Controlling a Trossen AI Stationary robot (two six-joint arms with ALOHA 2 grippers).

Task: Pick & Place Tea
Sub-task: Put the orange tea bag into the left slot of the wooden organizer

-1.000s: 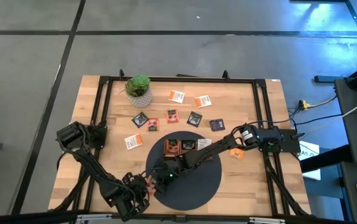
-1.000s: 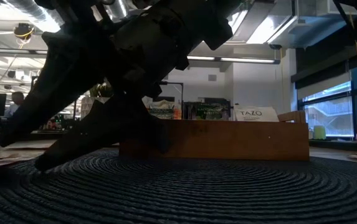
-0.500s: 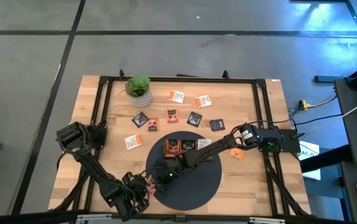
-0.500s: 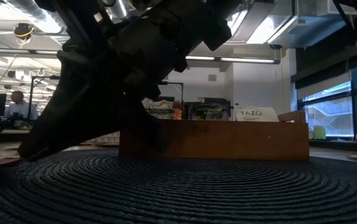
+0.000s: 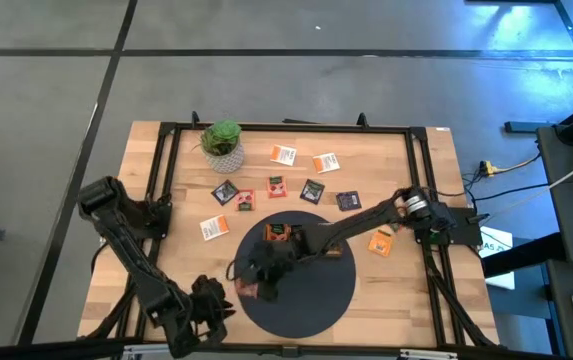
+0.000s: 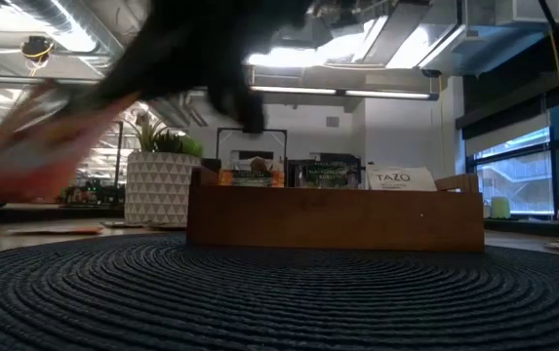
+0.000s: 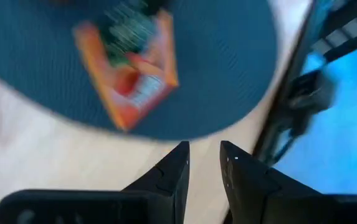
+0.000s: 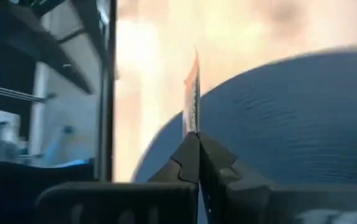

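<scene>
Jaws of right gripper point(image 8: 196, 138) now clamped on orange packet point(image 8: 192, 93), lifted off mat point(image 5: 311, 290)

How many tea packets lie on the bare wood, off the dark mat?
9. Two tea packets right of the potted plant; five in a row beyond the mat; one left of it; one right of it. The arms may hide others.
</scene>
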